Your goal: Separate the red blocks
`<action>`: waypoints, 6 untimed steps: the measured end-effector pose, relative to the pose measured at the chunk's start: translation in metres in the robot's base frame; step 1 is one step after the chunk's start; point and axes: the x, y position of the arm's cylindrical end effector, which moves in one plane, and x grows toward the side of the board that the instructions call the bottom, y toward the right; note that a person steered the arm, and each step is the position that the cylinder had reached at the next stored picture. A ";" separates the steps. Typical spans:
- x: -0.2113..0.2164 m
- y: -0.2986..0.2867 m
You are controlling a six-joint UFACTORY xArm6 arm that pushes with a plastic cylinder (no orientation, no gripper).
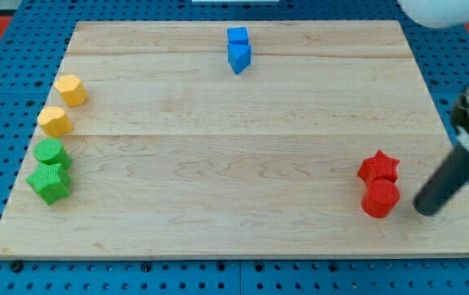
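Observation:
A red star block (pixel 380 167) and a red round block (pixel 380 198) sit touching at the view's lower right of the wooden board (pixel 234 139), the star just above the round one. My tip (pixel 425 208) rests on the board just to the right of the red round block, a small gap apart. The dark rod rises up and to the right from the tip.
Two blue blocks (pixel 238 49) touch at the view's top centre. Two yellow blocks (pixel 70 89) (pixel 55 121) and two green blocks (pixel 52 152) (pixel 50 183) line the left edge. The board's right edge is close to my tip.

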 end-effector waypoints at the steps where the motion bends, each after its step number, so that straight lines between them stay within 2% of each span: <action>1: -0.033 -0.091; 3: 0.012 -0.049; 4: 0.000 -0.124; 5: -0.025 -0.163; 6: 0.014 -0.163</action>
